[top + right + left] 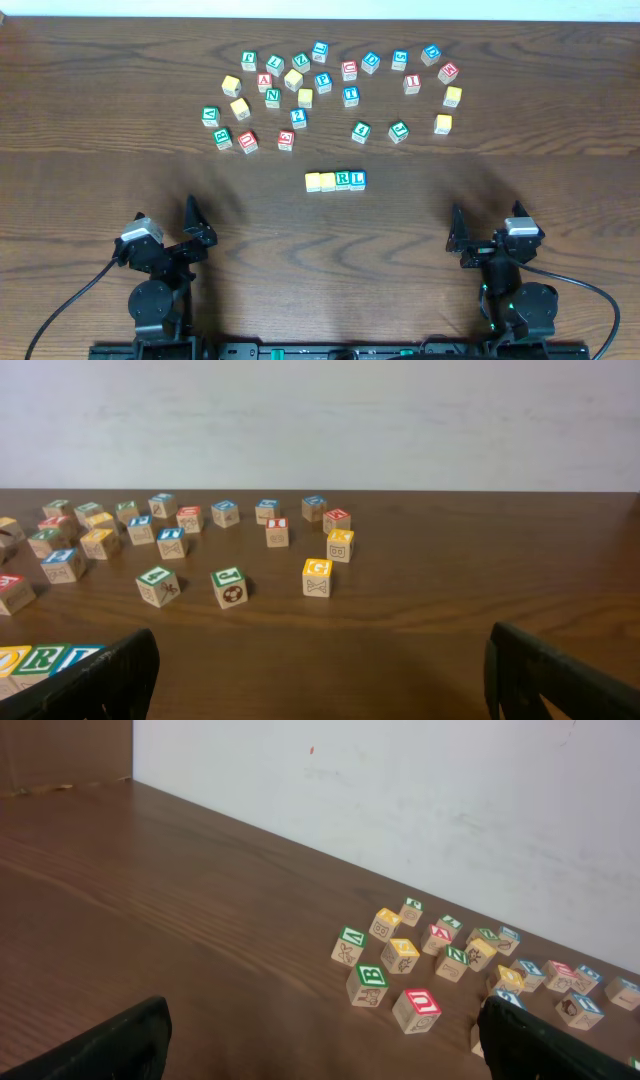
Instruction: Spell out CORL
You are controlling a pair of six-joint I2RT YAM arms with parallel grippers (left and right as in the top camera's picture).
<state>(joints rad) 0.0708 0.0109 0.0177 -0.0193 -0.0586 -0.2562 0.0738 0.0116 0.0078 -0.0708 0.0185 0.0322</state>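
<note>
row of four blocks (336,181) at mid-surface, long axis side to side, ending R, L; looks complete | left gripper (322,1015) spread wide, empty, on the row's near side, off its yellow end | right gripper (320,640) also wide, empty, off the row's L end, marginally nearer | loose blocks (330,85) scattered beyond the row

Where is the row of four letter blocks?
In the overhead view, the row of four wooden letter blocks lies mid-table, just below the scattered blocks.

Dark wood-grain table (500,170) meets a plain white wall (400,420).
</note>
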